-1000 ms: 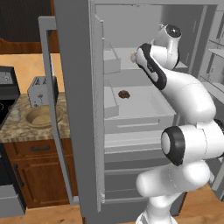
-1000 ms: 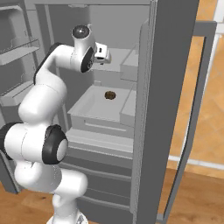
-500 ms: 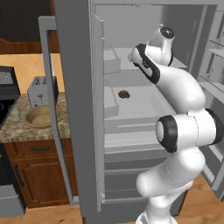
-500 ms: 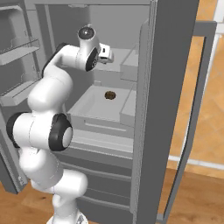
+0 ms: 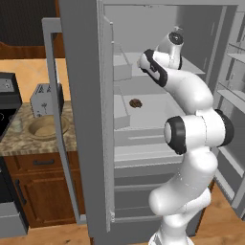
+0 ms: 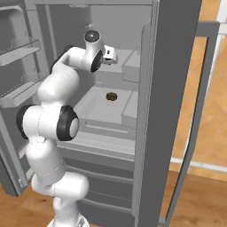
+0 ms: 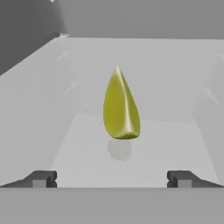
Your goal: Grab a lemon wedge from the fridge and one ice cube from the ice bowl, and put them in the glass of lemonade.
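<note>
The lemon wedge (image 7: 120,107), yellow-green and pointed, stands on end on a pale grey shelf of the fridge (image 5: 83,143). In the hand view it is straight ahead of my gripper (image 7: 111,179), centred between the two wide-apart fingertips (image 7: 41,178) but beyond them, untouched. From the right base view my gripper (image 6: 116,56) reaches over the upper shelf inside the open fridge (image 6: 173,88). On the stone counter to the left sit the tan ice bowl (image 5: 43,127) and, beside it, the small pale glass of lemonade (image 5: 16,125).
A small dark brown lump (image 5: 135,102) (image 6: 111,96) lies on the shelf below my hand. A silver toaster (image 5: 44,99) stands behind the bowl, with a black stove (image 5: 5,95) at the far left. Both fridge doors stand open, and door bins (image 6: 22,71) flank my arm.
My hand has pushed a little deeper over the upper shelf, and the elbow has swung closer to the fridge. The jaws have stayed wide.
</note>
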